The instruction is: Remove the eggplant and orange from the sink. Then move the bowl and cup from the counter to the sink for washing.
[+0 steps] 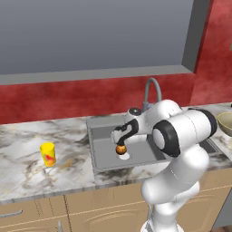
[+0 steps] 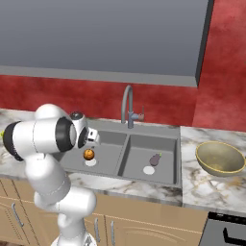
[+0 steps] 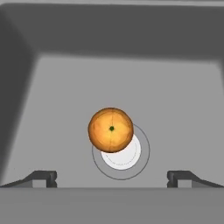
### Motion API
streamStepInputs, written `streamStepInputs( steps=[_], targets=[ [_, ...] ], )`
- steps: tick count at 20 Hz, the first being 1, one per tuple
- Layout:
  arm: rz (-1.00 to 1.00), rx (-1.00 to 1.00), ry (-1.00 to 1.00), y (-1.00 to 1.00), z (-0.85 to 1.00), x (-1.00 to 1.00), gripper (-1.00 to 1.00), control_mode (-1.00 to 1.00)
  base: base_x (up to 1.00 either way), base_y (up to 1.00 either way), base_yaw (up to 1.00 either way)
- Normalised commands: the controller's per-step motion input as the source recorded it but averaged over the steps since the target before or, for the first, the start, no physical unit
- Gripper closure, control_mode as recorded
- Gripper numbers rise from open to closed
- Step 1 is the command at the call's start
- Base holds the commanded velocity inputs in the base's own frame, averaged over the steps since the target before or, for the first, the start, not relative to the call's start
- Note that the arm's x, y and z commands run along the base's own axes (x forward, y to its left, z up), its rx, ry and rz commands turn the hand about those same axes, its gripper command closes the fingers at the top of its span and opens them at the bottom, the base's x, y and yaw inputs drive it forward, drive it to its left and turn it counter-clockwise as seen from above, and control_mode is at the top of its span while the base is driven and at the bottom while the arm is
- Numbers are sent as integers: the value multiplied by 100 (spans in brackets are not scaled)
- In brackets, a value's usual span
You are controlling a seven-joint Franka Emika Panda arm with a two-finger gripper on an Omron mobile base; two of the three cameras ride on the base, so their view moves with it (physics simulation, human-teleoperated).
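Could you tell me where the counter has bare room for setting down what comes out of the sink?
The marble counter is free between the small yellow cup and the grey two-basin sink. Right of the sink, the wide tan bowl crowds most of that stretch. The dull orange ball sits on the left basin's drain.

Orange (image 3: 110, 130) sits in the left basin of the grey sink (image 2: 175, 158), a dull brownish ball overlapping the white drain's eleven o'clock edge. Eggplant (image 2: 154, 159), small and dark purple, lies in the right basin beside its drain. Tan bowl (image 2: 220, 158) stands upright on the bench at three o'clock of the sink. Yellow cup (image 1: 48, 154) stands upright at nine o'clock.
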Motion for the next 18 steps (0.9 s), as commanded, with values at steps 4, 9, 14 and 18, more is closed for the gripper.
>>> streamStepInputs(
  steps=[4, 9, 14, 18],
  targets=[
    [0, 0, 1, 0, -13, 4, -100, -100, 0, 0, 0],
    [0, 0, 1, 0, -13, 4, -100, -100, 0, 0, 0],
    [0, 0, 0, 0, -13, 6, -100, -100, 0, 0, 0],
    [0, 0, 0, 0, -11, 6, -100, -100, 0, 0, 0]
  ],
)
